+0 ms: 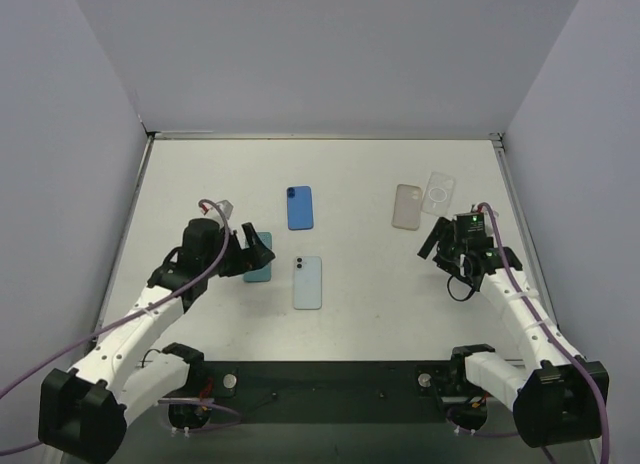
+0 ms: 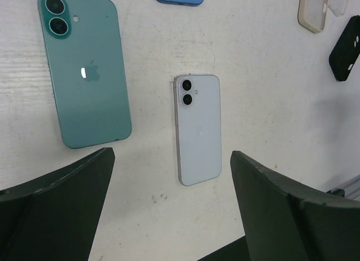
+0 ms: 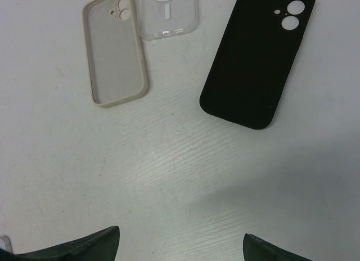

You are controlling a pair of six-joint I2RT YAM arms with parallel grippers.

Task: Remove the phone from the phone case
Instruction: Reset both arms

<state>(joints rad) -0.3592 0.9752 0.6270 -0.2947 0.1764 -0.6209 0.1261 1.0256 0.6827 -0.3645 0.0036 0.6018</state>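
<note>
- Nearest, the left gripper [image 2: 171, 157] hangs over the table [image 1: 380, 284] with its fingers spread wide and nothing between them
- just beyond its tips lie a teal phone [image 2: 87, 75] on the left and a pale blue phone [image 2: 198, 129] to the right; both are flat, back up and apart
- farther off, a blue phone [image 1: 300, 207] lies flat, back up too
- on the right side, the right gripper [image 3: 181, 236] hovers released and empty
- beyond it, three cases lie empty, well apart from the phones; a black case [image 3: 256, 58] is on the right; a beige case [image 3: 115, 58] is to its left; a clear case [image 3: 167, 13] lies against the beige one's far right corner
</note>
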